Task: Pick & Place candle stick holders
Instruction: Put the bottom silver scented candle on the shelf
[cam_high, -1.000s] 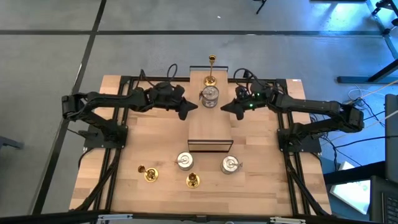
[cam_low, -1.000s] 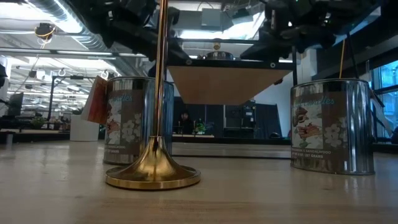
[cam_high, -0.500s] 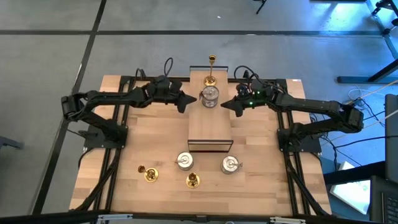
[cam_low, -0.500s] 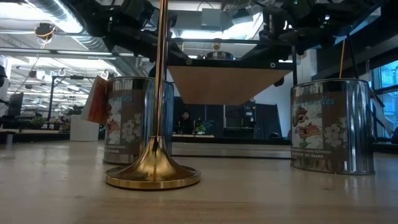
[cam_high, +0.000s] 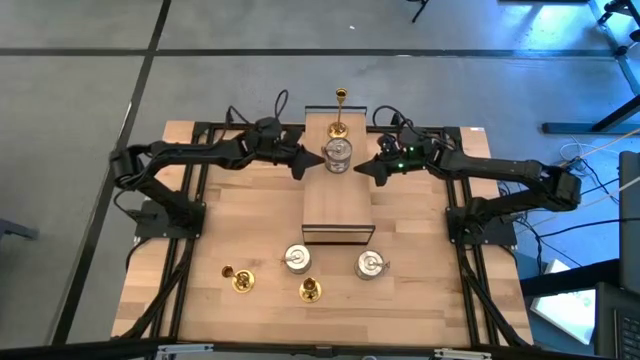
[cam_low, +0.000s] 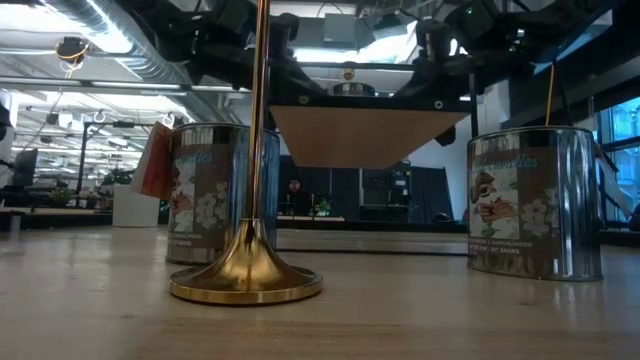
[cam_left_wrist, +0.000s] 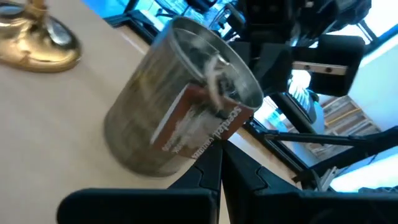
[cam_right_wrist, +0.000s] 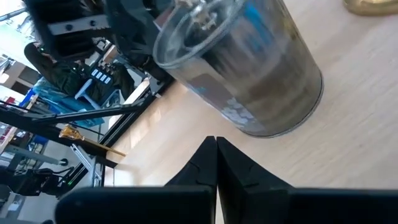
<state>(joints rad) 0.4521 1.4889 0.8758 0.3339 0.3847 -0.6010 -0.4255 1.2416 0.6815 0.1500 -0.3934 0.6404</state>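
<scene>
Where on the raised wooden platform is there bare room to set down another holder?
The raised platform is bare on its near half, up to its dark front edge. Its far end is crowded: the silver holder and brass holder stand there, with the shut left gripper and right gripper flanking them.

Left gripper (cam_high: 303, 164) closed, right gripper (cam_high: 362, 170) closed, both arms reaching inward

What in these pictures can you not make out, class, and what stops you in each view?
- Low view: top of the brass holder, cut off by the upper edge.
- Low view: both grippers, lost among dark arm parts overhead.
- Left wrist view: silver holder label, blurred.
- High view: front holders' details, too small.
</scene>
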